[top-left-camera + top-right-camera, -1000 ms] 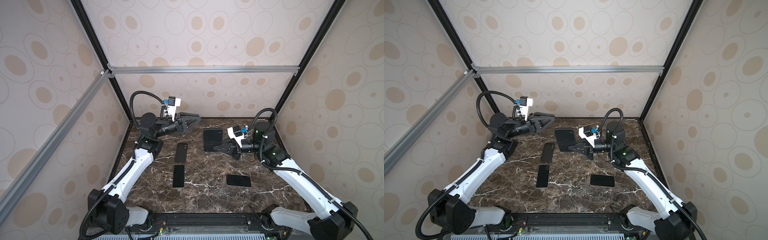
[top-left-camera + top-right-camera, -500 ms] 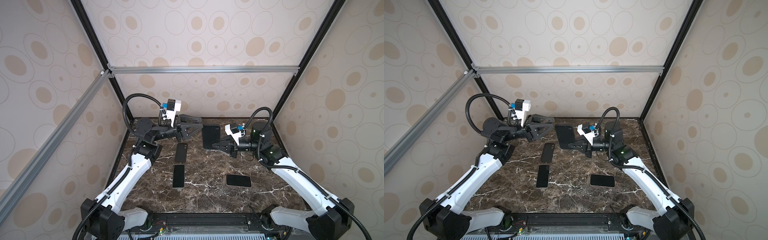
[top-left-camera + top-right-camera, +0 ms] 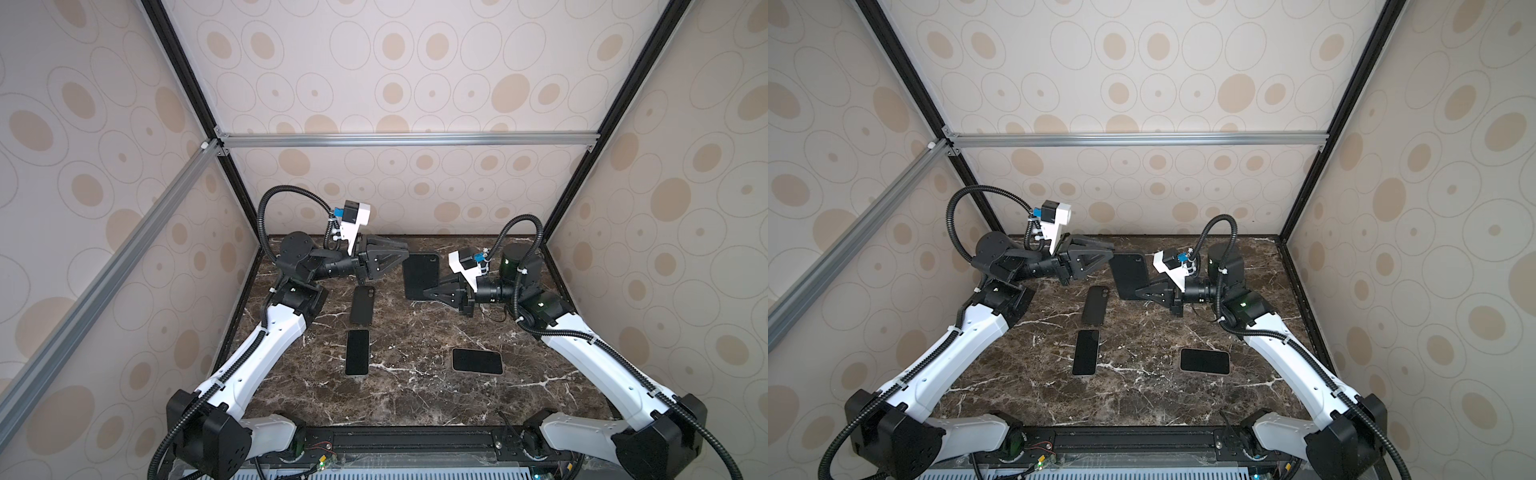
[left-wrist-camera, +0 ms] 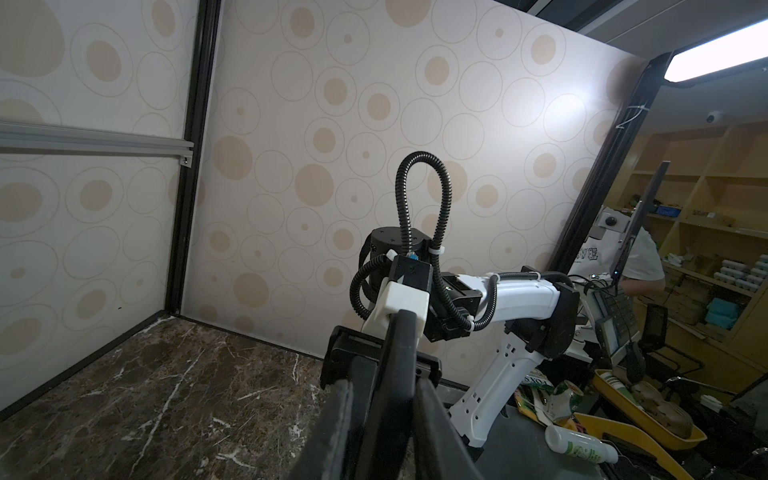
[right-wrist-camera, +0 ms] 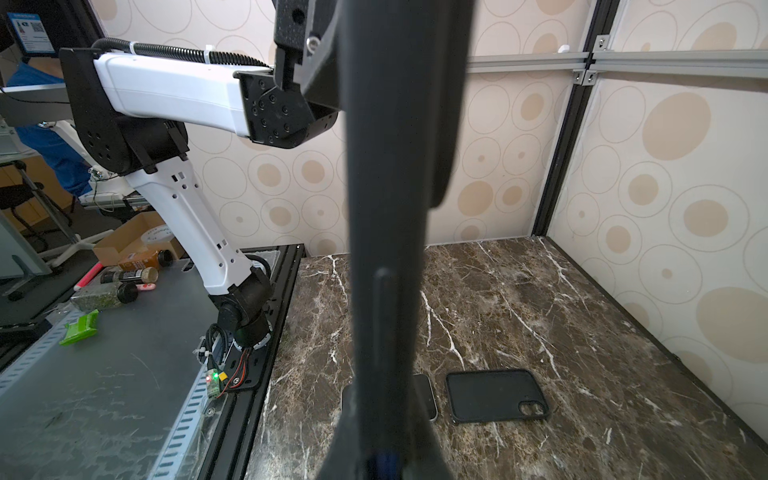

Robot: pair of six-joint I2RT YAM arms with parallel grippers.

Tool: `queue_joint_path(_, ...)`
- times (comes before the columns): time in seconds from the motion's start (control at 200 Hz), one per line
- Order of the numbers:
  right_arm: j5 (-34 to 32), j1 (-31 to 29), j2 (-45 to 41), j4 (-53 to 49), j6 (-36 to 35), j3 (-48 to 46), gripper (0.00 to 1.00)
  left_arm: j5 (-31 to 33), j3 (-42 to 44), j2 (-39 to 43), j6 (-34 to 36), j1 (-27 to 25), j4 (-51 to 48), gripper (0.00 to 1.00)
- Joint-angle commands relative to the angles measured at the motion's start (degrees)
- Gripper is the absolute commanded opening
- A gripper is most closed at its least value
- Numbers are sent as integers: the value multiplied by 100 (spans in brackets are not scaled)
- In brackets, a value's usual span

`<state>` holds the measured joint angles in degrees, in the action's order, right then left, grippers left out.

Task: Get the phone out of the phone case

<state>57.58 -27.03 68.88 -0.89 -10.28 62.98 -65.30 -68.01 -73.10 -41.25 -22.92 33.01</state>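
Note:
A black phone case (image 3: 420, 276) stands upright in the air over the back of the table in both top views, its back facing the camera; the phone inside is hidden. My right gripper (image 3: 428, 292) is shut on the case's lower edge. In the right wrist view the case (image 5: 395, 208) rises edge-on from between the fingers. My left gripper (image 3: 405, 251) straddles the upper left corner. In the left wrist view its fingers (image 4: 338, 428) flank the case's edge (image 4: 395, 365): one pad touches it, and a narrow gap shows on the other side.
On the marble table (image 3: 415, 399) lie an empty black case (image 3: 362, 305), a bare phone (image 3: 357, 352) in front of it, and another phone (image 3: 477, 360) on the right. The enclosure's patterned walls close in the back and both sides.
My left arm has reached right to the held case and its jaws have narrowed round the top corner. The right gripper has carried the case slightly left and kept its grip.

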Motion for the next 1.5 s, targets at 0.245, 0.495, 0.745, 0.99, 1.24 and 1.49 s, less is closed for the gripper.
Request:
queue_joint_path(0.245, 683, -124, -275, 1035, -326, -199, 0, 242, -172, -18, 68, 78, 122, 13)
queue_joint_path(0.495, 972, -262, -315, 1762, 148, -259, 0, 372, 191, -26, -616, 235, 1063, 10)
queue_joint_path(0.745, 976, -400, -383, 1568, 9, -156, 0, 580, 270, -16, -510, 285, 885, 12)
queue_joint_path(0.99, 593, -409, -503, 1367, -204, -381, 0, 798, 341, 166, -752, 550, 1215, 22)
queue_joint_path(1.24, 471, -404, -679, 1408, -95, -461, 0, 902, 403, 194, -613, 627, 1014, 23)
queue_joint_path(1.49, -1736, -408, -697, 542, 323, -277, 0, 1996, -9, 958, 1671, 278, -1215, 28)
